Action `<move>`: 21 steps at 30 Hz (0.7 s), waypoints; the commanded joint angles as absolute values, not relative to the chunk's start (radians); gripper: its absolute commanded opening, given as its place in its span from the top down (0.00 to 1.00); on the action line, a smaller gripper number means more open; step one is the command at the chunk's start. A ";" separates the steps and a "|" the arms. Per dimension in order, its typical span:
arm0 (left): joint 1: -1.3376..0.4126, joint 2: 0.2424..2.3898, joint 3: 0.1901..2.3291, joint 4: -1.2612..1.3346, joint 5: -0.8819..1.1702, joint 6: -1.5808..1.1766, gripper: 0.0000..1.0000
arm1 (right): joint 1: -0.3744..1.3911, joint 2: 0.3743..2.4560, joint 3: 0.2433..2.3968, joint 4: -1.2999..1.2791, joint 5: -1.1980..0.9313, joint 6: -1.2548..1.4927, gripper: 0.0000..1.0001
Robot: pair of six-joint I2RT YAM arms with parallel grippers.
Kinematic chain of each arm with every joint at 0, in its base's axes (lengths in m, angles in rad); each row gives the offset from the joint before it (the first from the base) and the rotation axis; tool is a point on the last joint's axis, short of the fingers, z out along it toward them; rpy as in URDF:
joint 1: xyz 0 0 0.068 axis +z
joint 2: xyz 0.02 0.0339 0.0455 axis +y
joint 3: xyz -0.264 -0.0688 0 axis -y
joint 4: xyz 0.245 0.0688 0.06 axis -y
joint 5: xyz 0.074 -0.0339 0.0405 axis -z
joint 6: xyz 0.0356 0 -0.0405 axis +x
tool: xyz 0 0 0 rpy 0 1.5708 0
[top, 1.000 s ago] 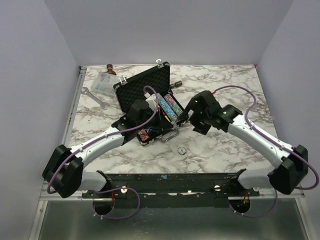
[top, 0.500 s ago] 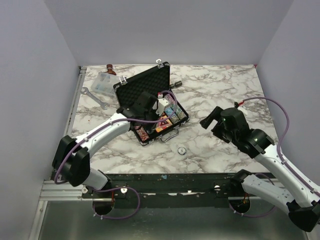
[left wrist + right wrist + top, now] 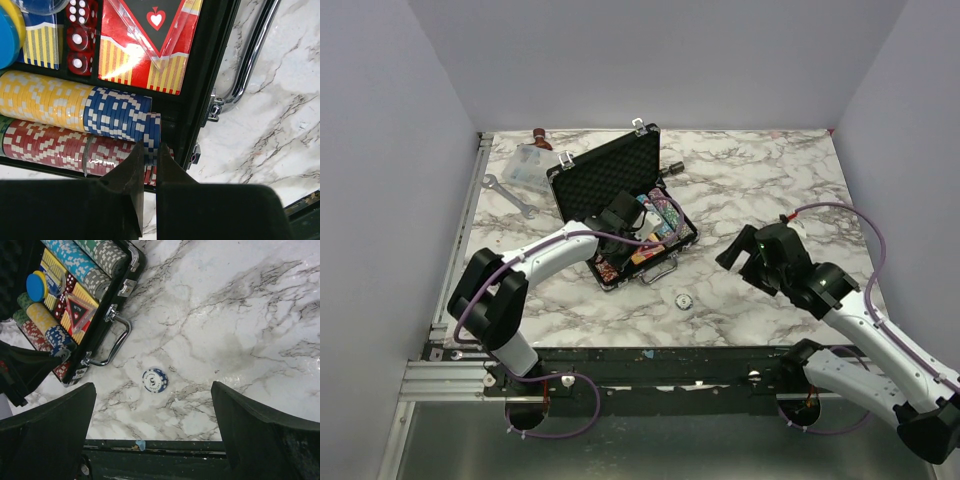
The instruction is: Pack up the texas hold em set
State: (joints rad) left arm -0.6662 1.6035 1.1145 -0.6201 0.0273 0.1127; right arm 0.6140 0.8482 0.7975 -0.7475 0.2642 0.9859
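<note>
The briefcase [image 3: 605, 175] lies open with its lid tipped back, and everything I say is placed from it. My left gripper [image 3: 149, 152] is inside its handle-side wall, fingers closed to a sliver at the end of the blue chips [image 3: 117, 117], where that row meets the case wall. I can't tell whether a chip edge is pinched in that sliver or the tips are only pressing the stack. The card box [image 3: 150, 45] and red dice [image 3: 80, 35] sit one compartment further in. One loose chip [image 3: 154, 380] lies flat on the marble table [image 3: 240, 315], just outside the case and in front of its handle [image 3: 117, 342]. My right gripper [image 3: 738, 252] hangs to the right of that chip with its jaws spread fully wide and nothing in them. I judge the step is collecting this stray. I'd move across, then descend straight, centred on the chip, until both pads nearly graze the marble, because a flat disc offers only its rim. I'd close slowly across its width and lift vertically to clear the handle. The left should ease out of the row first, so the two arms don't meet over the case.
</note>
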 commanded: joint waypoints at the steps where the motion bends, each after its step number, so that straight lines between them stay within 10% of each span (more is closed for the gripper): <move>1: -0.673 1.638 1.137 -0.624 -0.078 0.126 0.98 | 0.613 0.869 0.779 -0.700 0.214 0.980 0.00; 9: -0.674 1.649 1.146 -0.632 -0.137 0.105 0.68 | 0.614 0.923 0.743 -0.638 0.131 0.970 0.00; 21: -0.674 1.503 1.144 -0.605 -0.050 0.058 0.58 | 0.613 1.023 0.752 -0.633 0.016 0.965 0.00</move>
